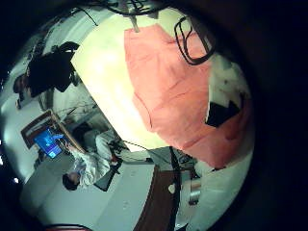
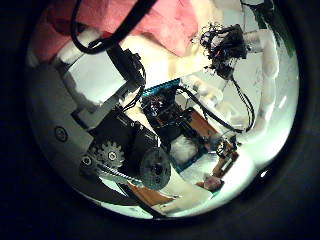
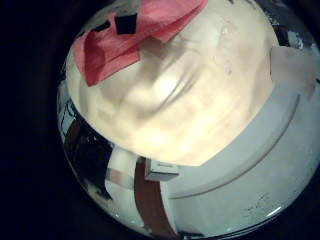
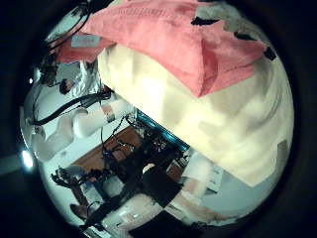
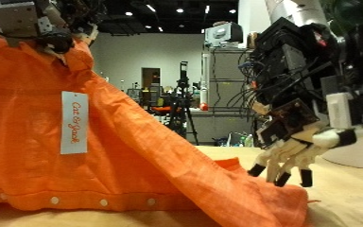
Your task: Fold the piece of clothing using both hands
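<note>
The orange woven garment with a white paper tag and a row of pale snap buttons [image 5: 100, 156] is the landmark here: one part of it is raised high while the rest slopes down to lie on the pale cream surface [image 5: 345, 194]. At the raised top, the left hand [image 5: 37, 24] has its black fingers [image 5: 78, 40] curled into the cloth, pinching it. The right hand [image 5: 295, 151] hangs beside the garment's low end, its white, dark-tipped fingers pointing down, spread and relaxed, holding nothing, their tips just at or above the cloth's edge; contact cannot be confirmed. From here the fold could fail in several ways, as I judge it. The pinch at the top takes only a small bite of fabric, so the cloth's own weight could pull it free and drop the lifted part in a heap. With the low end unpinned, carrying the top across might drag the whole garment along the smooth surface rather than crease it. The dangling tag could also fold in crookedly. The surface around the garment is light and bare, seen also in the right little finger side palm view [image 3: 190, 100]. Beyond the garment the room is dim, with ceiling spotlights [image 5: 181, 11], a tripod [image 5: 181, 99] and equipment racks [image 5: 226, 90].
</note>
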